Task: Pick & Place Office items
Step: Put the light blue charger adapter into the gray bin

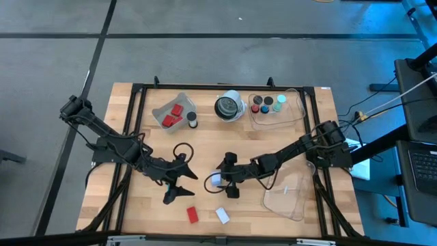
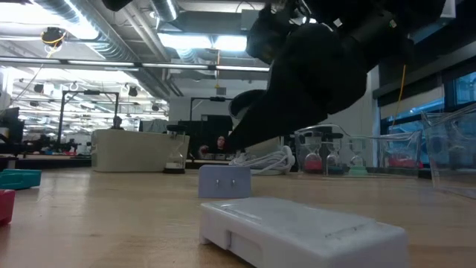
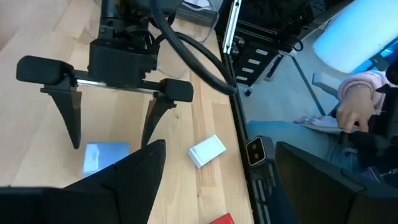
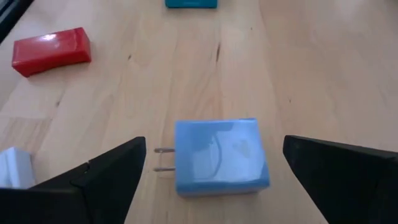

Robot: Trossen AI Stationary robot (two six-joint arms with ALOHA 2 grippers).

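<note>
My right gripper point(image 1: 220, 180) is open and low over the table's middle, one finger on either side of a pale-blue block point(image 4: 221, 155) without touching it. The block lies flat on the wood with two metal prongs sticking out of one end. The left wrist view shows the same open right gripper point(image 3: 111, 134) above the pale-blue block point(image 3: 106, 155). My left gripper point(image 1: 175, 190) is open beside it, toward the table's left, holding nothing. A red block point(image 1: 192, 214) and a white block point(image 1: 222, 216) lie near the near edge. A teal block point(image 4: 191, 3) lies farther off.
At the far side, a grey bin point(image 1: 179, 102) holds red blocks and a clear tray point(image 1: 293, 113) holds small sand timers. A white-and-black round object point(image 1: 229, 107) stands between them. A second clear tray point(image 1: 287, 195) lies near the right edge. A person's hand point(image 3: 354, 106) shows beyond the table.
</note>
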